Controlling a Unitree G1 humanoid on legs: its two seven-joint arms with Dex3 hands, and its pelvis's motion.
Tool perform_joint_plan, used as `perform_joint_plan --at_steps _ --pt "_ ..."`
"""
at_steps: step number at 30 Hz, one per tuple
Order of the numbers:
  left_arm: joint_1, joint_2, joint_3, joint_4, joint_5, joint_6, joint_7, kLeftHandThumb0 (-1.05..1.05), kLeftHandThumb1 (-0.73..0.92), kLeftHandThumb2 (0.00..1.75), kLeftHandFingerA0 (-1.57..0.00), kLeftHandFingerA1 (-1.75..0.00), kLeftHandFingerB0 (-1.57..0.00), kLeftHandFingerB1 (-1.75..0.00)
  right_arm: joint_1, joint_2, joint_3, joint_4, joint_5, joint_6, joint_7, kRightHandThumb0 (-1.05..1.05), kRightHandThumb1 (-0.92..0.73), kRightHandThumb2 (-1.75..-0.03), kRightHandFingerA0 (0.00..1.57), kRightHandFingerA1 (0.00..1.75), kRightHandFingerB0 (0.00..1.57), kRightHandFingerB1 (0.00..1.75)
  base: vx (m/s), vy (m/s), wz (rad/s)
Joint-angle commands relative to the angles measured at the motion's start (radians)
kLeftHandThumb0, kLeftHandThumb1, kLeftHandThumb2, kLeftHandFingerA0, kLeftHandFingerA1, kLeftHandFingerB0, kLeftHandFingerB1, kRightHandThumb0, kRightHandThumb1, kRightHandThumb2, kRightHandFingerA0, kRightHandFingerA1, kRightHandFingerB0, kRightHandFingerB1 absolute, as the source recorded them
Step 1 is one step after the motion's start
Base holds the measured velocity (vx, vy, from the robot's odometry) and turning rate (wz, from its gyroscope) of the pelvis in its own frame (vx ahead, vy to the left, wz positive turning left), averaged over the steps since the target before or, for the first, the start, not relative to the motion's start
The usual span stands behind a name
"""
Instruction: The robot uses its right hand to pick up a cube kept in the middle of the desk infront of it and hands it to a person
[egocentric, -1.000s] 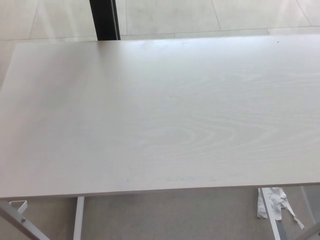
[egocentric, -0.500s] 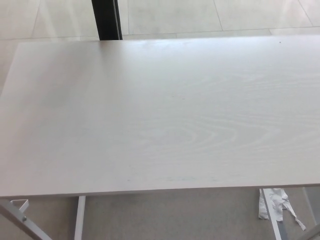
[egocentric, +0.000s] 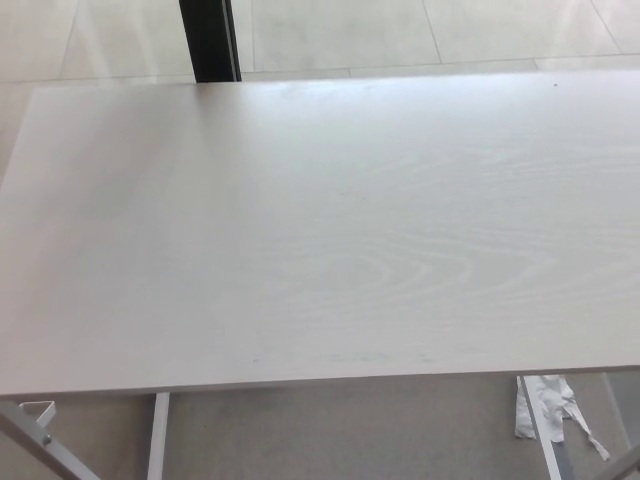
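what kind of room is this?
Likely an office or lab: a pale wood-grain desk on white metal legs, a tiled floor beyond it, and a dark post behind.

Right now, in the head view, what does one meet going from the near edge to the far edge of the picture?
Crumpled white paper scrap on the grey floor → white desk legs → pale wood-grain desk top → light tiled floor with a black vertical post. No cube, no robot hand shows.
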Motion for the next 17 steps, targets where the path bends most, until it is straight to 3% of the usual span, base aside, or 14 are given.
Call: perform_joint_plan --at_steps 1,3,5,6,8,9,10,11,12,13,14,15,16,17 --pt "-0.003 0.03 -0.012 0.0 0.02 0.028 -0.017 -0.67 0.72 0.61 -0.58 -0.62 -0.56 -0.49 0.027 -0.038 0.079 0.023 0.059 -0.092 0.058 -0.49 -0.41 -0.74 0.88 1.23 0.37 0.5 0.0 0.0 0.0" --pt "-0.003 0.028 -0.003 0.005 0.011 0.032 -0.018 -0.68 0.7 0.61 -0.65 -0.73 -0.62 -0.56 0.032 -0.051 0.122 0.036 0.051 -0.108 0.052 -0.55 -0.36 -0.74 1.04 1.38 0.38 0.5 0.0 0.0 0.0" --pt "0.001 0.027 0.004 0.005 0.004 0.031 -0.022 -0.68 0.7 0.61 -0.65 -0.73 -0.62 -0.56 0.034 -0.06 0.145 0.046 0.057 -0.114 0.051 -0.55 -0.36 -0.74 1.04 1.38 0.38 0.5 0.0 0.0 0.0" --pt "0.003 0.028 0.003 0.004 0.007 0.029 -0.025 -0.67 0.7 0.61 -0.62 -0.71 -0.6 -0.55 0.036 -0.064 0.157 0.047 0.066 -0.118 0.051 -0.45 -0.47 -0.58 0.91 1.56 0.41 0.39 0.0 0.0 0.0" --pt "0.011 0.029 -0.001 0.0 0.011 0.022 -0.024 -0.67 0.71 0.61 -0.58 -0.67 -0.57 -0.52 0.031 -0.071 0.162 0.064 0.089 -0.122 0.057 -0.53 -0.4 -0.67 1.0 1.48 0.37 0.46 0.0 0.0 0.0" --pt "0.011 0.027 -0.001 0.005 0.012 0.019 -0.025 -0.68 0.7 0.61 -0.55 -0.57 -0.53 -0.46 0.032 -0.076 0.169 0.07 0.093 -0.124 0.063 -0.45 -0.47 -0.55 0.96 1.55 0.41 0.38 0.0 0.0 0.0" --pt "0.013 0.027 -0.004 0.004 0.016 0.013 -0.021 -0.68 0.71 0.61 -0.56 -0.61 -0.54 -0.47 0.032 -0.081 0.178 0.076 0.099 -0.125 0.069 -0.45 -0.47 -0.54 0.94 1.5 0.41 0.37 0.0 0.0 0.0" --pt "0.018 0.025 0.0 0.004 0.013 0.008 -0.022 -0.69 0.71 0.61 -0.6 -0.67 -0.57 -0.48 0.048 -0.094 0.219 0.066 0.065 -0.133 0.069 -0.51 -0.48 -0.54 0.65 1.05 0.41 0.36 0.0 0.0 0.0" --pt "0.018 0.025 0.001 0.004 0.012 0.008 -0.022 -0.69 0.71 0.61 -0.6 -0.67 -0.57 -0.48 0.05 -0.097 0.229 0.067 0.067 -0.135 0.067 -0.51 -0.48 -0.54 0.65 1.05 0.41 0.36 0.0 0.0 0.0" --pt "0.02 0.024 0.003 0.004 0.009 0.007 -0.024 -0.67 0.71 0.61 -0.63 -0.64 -0.59 -0.49 0.053 -0.102 0.241 0.07 0.065 -0.144 0.073 -0.55 -0.39 -0.77 0.4 0.7 0.31 0.48 0.0 0.0 0.0" --pt "0.024 0.024 0.007 0.004 0.006 0.004 -0.028 -0.68 0.71 0.61 -0.61 -0.64 -0.57 -0.49 0.056 -0.11 0.261 0.079 0.061 -0.157 0.086 -0.57 -0.39 -0.75 0.21 0.58 0.33 0.47 0.0 0.0 0.0" --pt "0.026 0.025 0.005 0.003 0.008 0.0 -0.028 -0.68 0.71 0.61 -0.61 -0.64 -0.57 -0.49 0.054 -0.116 0.271 0.089 0.067 -0.158 0.091 -0.57 -0.39 -0.75 0.21 0.58 0.33 0.47 0.0 0.0 0.0" --pt "0.024 0.025 0.015 0.001 -0.001 0.005 -0.03 -0.68 0.7 0.61 -0.68 -0.8 -0.62 -0.53 0.048 -0.118 0.273 0.101 0.081 -0.161 0.102 -0.56 -0.39 -0.73 0.21 0.56 0.33 0.47 0.0 0.0 0.0" --pt "0.022 0.025 0.015 0.0 0.0 0.008 -0.028 -0.68 0.7 0.61 -0.66 -0.79 -0.61 -0.53 0.043 -0.119 0.276 0.111 0.086 -0.167 0.096 -0.59 -0.4 -0.75 0.43 0.76 0.35 0.47 0.0 0.0 0.0"
